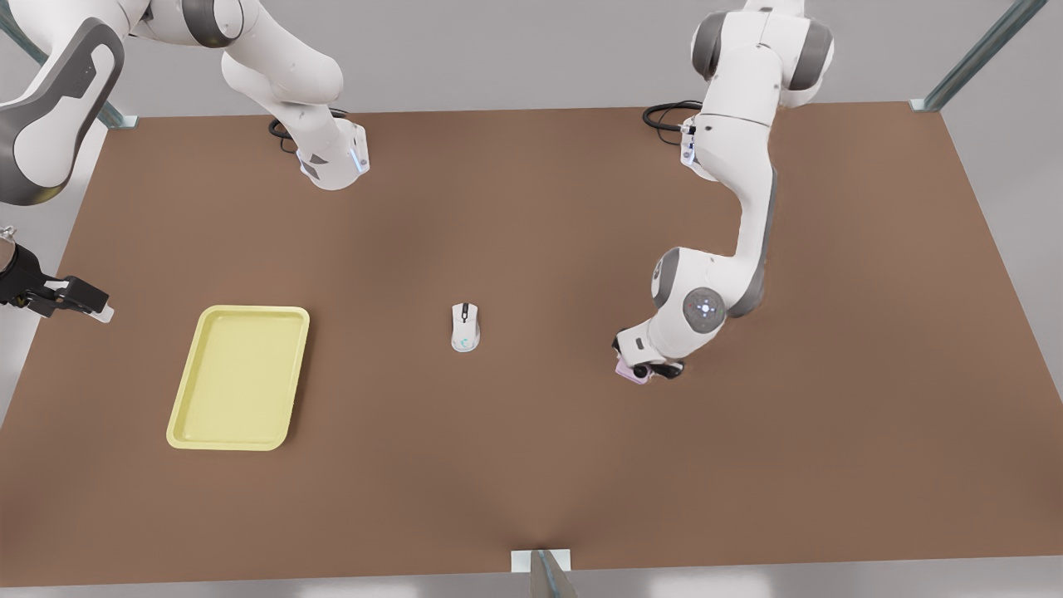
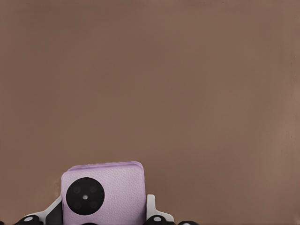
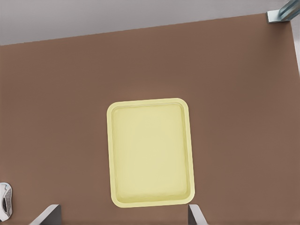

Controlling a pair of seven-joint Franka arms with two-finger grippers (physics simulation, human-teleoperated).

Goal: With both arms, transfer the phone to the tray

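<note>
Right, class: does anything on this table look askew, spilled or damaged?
Nothing stands out. The tray lies flat and bare, the mouse sits upright, the left gripper is at the phone, and the right gripper waits beside the tray.

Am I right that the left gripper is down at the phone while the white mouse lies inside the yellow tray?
Not quite. The left gripper is at the phone, but the front view shows the mouse lying on the bare table, apart from the tray. The right gripper waits beside the tray.
</note>
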